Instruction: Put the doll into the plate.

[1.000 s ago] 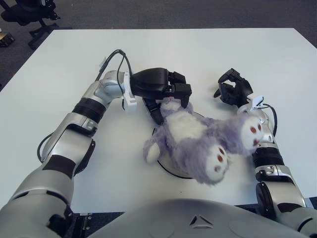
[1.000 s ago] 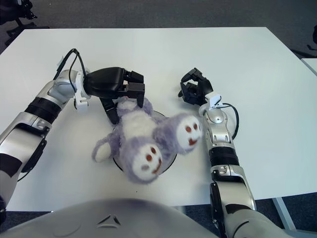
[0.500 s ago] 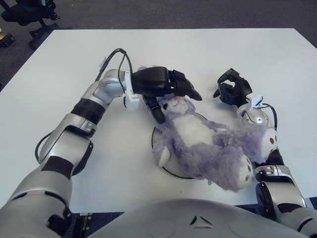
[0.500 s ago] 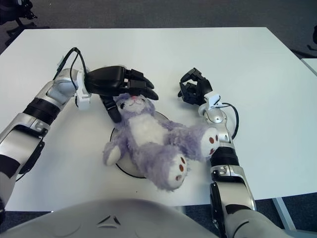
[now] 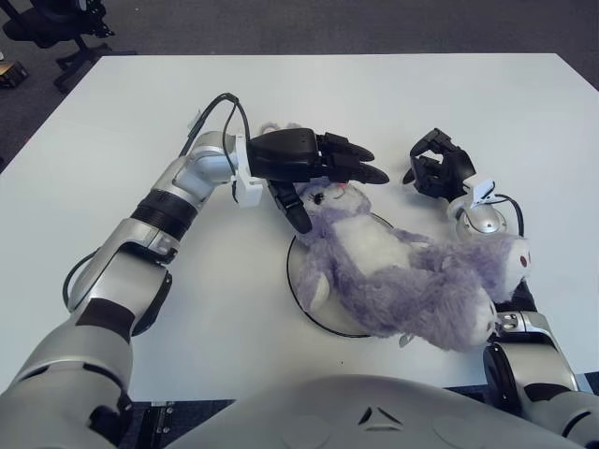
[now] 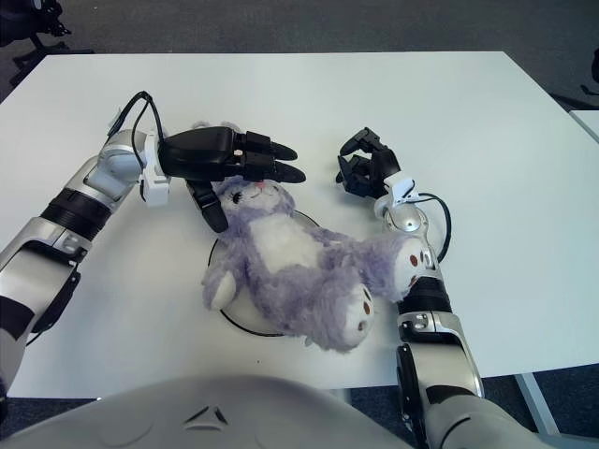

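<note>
A purple plush doll lies on its back across the white round plate. Its head points toward the far left. Its legs hang off the plate's right side, against my right forearm. My left hand hovers over the doll's head, open, with its fingers stretched straight and the thumb down beside the head. The doll's ears peek out behind that hand. My right hand shows beyond the doll's feet at the right, curled and holding nothing.
The white table stretches wide behind both hands. A black cable loops over my left wrist. Office chair bases stand on the dark floor past the table's far left corner.
My left hand's fingers have uncurled from the doll's head and let it go. The doll has dropped flat onto the plate, its legs swinging down and to the right. My right hand has stayed put.
</note>
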{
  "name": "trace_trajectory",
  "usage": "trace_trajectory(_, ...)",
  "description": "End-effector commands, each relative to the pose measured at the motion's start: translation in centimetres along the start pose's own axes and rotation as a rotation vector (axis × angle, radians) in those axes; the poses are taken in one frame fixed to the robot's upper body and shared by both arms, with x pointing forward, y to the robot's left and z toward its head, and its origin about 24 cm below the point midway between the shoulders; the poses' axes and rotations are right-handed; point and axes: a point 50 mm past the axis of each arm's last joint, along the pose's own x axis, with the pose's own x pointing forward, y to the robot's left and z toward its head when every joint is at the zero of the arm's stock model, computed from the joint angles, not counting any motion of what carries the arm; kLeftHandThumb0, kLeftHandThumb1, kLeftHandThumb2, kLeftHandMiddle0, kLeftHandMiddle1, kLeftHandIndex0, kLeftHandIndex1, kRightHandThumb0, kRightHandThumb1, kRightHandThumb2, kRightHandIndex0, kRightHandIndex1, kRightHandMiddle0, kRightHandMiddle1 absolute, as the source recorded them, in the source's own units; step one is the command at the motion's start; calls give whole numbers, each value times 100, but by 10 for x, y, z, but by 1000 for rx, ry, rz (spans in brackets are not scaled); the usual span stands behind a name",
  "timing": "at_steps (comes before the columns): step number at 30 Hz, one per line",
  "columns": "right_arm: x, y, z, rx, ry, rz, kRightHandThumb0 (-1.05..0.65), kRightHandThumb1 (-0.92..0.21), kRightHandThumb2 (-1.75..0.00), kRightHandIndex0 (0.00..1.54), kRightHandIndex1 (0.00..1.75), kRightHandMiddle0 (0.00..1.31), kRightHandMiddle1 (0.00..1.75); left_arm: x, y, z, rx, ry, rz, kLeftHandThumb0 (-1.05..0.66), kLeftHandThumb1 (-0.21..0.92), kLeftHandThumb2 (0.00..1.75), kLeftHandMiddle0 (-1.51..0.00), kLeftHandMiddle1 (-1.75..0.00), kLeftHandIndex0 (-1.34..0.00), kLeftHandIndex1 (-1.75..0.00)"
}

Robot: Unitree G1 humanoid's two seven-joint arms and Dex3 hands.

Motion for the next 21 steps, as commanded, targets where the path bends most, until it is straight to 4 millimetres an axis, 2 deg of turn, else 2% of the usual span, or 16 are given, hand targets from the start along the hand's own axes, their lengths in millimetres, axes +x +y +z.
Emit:
trace_trajectory(1,-9,4,-19,-18,100,19,-39,-67,-85,86,175,36,174,-3,0,0,5,0,-3,-76,92,76,-33,0,-33,-6)
trace_trajectory(13,-8,4,-19,-20,101,18,-39,-66,-85,86,174,37,173,-7,0,-2,7,1,14,-79,92,81,-32,0,-29,-4)
trace_trajectory(17,-7,3,-20,-35,106,19,-39,-66,-85,86,175,37,173,-15,0,-11,-72,16,229,-80,92,82,-31,0,-28,-3)
trace_trajectory(21,-7,3,-20,-31,106,19,-39,-66,-85,86,175,37,173,-16,0,-15,-115,18,263,-81,92,82,-31,0,-28,-3)
